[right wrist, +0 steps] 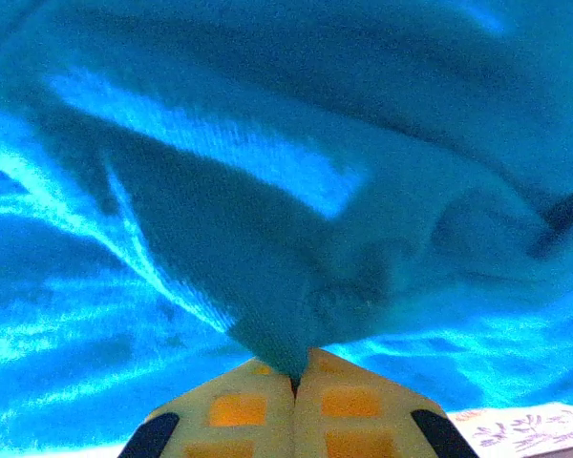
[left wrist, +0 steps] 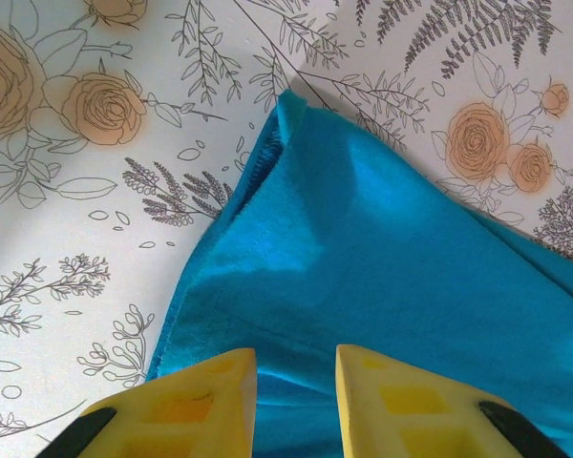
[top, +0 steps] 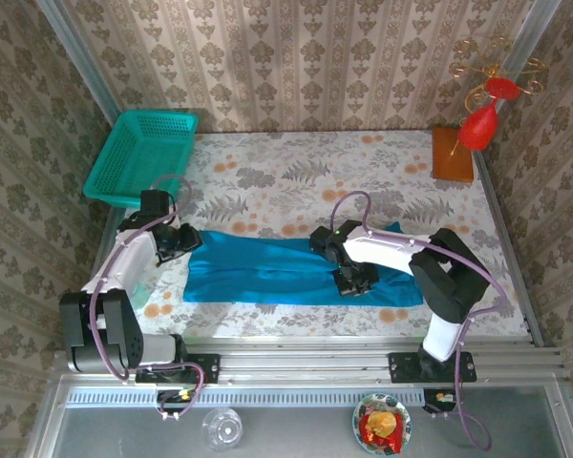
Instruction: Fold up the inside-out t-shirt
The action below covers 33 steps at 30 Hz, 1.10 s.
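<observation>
The inside-out t-shirt (top: 267, 269) lies as a long bright blue band across the floral table (top: 296, 181), near its front edge. My left gripper (top: 185, 239) is at the shirt's left end. In the left wrist view its yellow fingers (left wrist: 210, 396) stand a little apart with nothing between them and the t-shirt (left wrist: 363, 248) lying below. My right gripper (top: 354, 281) is over the shirt's right half. In the right wrist view it (right wrist: 296, 367) is shut on a pinch of blue cloth (right wrist: 267, 239), which rises in a peak from the fingertips.
A teal mesh basket (top: 141, 157) hangs over the table's back left corner. A brown block (top: 452, 155) with a red ornament (top: 479, 124) stands at the back right. Patterned walls close in the left, back and right sides.
</observation>
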Each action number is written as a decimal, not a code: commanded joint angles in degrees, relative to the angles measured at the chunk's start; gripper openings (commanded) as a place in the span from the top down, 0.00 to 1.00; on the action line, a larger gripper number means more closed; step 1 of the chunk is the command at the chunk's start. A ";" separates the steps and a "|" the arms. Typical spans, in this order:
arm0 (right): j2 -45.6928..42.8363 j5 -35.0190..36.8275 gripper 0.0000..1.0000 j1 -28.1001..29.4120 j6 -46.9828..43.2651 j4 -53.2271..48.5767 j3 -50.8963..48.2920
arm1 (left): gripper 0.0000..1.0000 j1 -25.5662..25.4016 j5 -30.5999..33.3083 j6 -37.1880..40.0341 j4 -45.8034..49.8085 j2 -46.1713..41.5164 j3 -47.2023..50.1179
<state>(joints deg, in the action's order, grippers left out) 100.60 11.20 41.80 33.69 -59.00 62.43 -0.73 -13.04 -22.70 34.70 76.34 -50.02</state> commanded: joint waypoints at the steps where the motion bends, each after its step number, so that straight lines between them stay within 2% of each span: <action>1: -4.12 1.40 1.00 0.96 1.28 -5.76 2.86 | 0.71 -0.40 0.80 1.32 2.06 -1.00 -1.57; 4: -5.71 -2.02 1.00 2.22 1.43 -7.18 4.30 | 0.71 -0.39 0.65 1.21 1.95 -1.01 -1.57; 8: -5.04 -10.92 1.00 4.10 0.74 -6.27 5.60 | 0.71 -0.41 0.21 1.10 1.78 -0.84 -1.49; 12: -2.75 -13.14 0.98 5.10 1.74 -5.63 7.55 | 0.70 -0.41 -0.13 1.39 1.95 -0.36 -1.74; 13: -2.52 -13.47 0.95 5.09 1.80 -5.15 7.98 | 0.70 -0.41 -0.31 1.55 2.08 -0.14 -1.83; 15: -2.50 -13.02 0.79 4.99 1.99 -4.82 8.72 | 0.70 -0.42 -0.58 1.69 2.35 0.43 -2.16; 18: -3.72 -12.11 0.64 4.18 1.90 -4.66 9.56 | 0.70 -0.54 -0.91 1.70 2.23 0.83 -2.40; 22: -8.19 -10.95 0.61 0.16 1.91 -3.26 6.55 | 0.70 -1.32 -1.61 2.06 2.38 1.74 -3.26; 25: -12.64 -11.18 0.60 -5.75 1.84 -0.59 0.53 | 0.69 -3.25 -2.67 2.85 2.72 2.74 -4.73; 30: -19.69 -15.98 0.62 -18.38 -0.38 5.65 -10.23 | 0.69 -9.26 -6.41 3.30 2.70 4.84 -7.98; 33: -20.45 -17.11 0.62 -24.24 -2.21 7.46 -13.22 | 0.68 -15.36 -8.75 1.48 0.87 6.49 -9.29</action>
<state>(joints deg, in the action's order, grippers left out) 81.28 -3.05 20.56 33.80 -54.65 51.22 -11.92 -17.50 -20.97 35.99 81.47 -57.21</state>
